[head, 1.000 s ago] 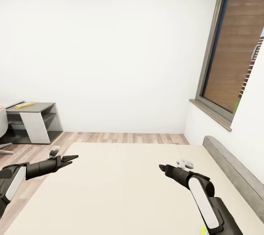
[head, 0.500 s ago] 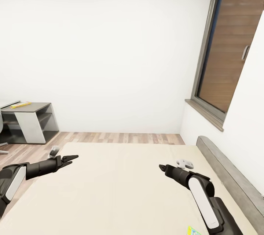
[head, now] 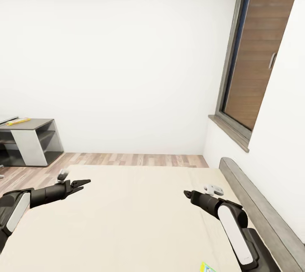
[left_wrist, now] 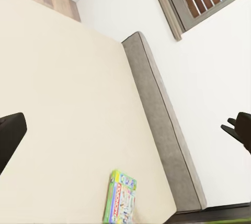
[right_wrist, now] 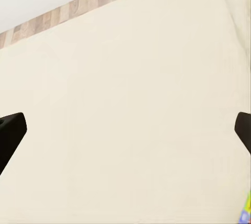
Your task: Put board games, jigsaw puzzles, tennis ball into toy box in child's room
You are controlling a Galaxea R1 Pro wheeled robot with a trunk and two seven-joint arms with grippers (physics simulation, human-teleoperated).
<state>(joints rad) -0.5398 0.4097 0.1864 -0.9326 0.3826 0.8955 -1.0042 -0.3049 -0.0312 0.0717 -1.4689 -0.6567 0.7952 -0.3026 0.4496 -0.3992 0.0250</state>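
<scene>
We stand at the bed [head: 140, 221] with both arms held out low over the mattress, and nothing is in either claw. The left gripper [head: 83, 184] has its fingers spread, as its wrist view shows with a dark finger at each edge of the frame; the right gripper [head: 187, 194] is spread too, its 2 fingers standing wide apart in its own wrist view. 1 board game [left_wrist: 121, 197] lies flat on the mattress just beside the grey headboard [head: 258, 210], and a corner of it peeks in at the bottom of the head view beside the right forearm. The table [head: 26, 140] sits well apart across the wooden floor [head: 135, 159]; the toy box is not something we can make out. We judge the step in hand is reaching that game. To do it well we should bring the base round until the box is in front of us, lower the right claw over 1 long edge, and pinch the thin side squarely so it does not slide on the soft surface.
</scene>
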